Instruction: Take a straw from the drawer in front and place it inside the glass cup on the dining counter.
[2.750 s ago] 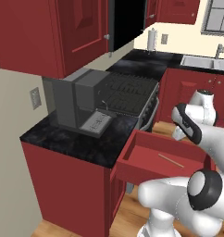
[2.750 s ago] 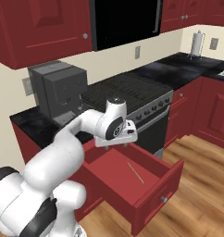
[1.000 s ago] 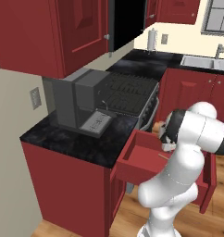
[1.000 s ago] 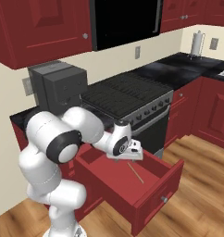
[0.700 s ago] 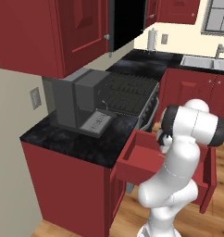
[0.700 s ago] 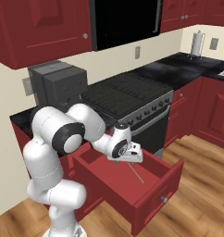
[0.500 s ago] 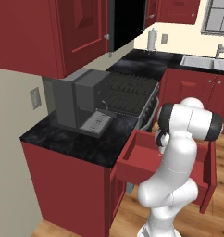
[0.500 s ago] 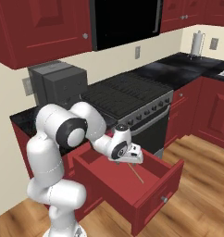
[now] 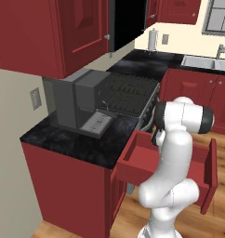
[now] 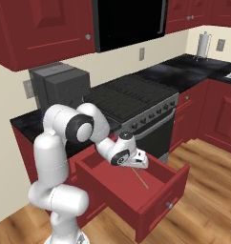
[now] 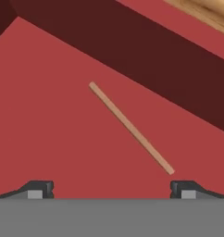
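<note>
Lowered further into the open drawer, the end effector hangs with jaws spread wide, grasping nothing; the straw lies flat on the drawer floor just beneath it.

Glossy white rounded arm segments, dark joint rings, small dark grey pincer fingertips.

There are no words, numbers, labels or signs to read in any of the pictures.
</note>
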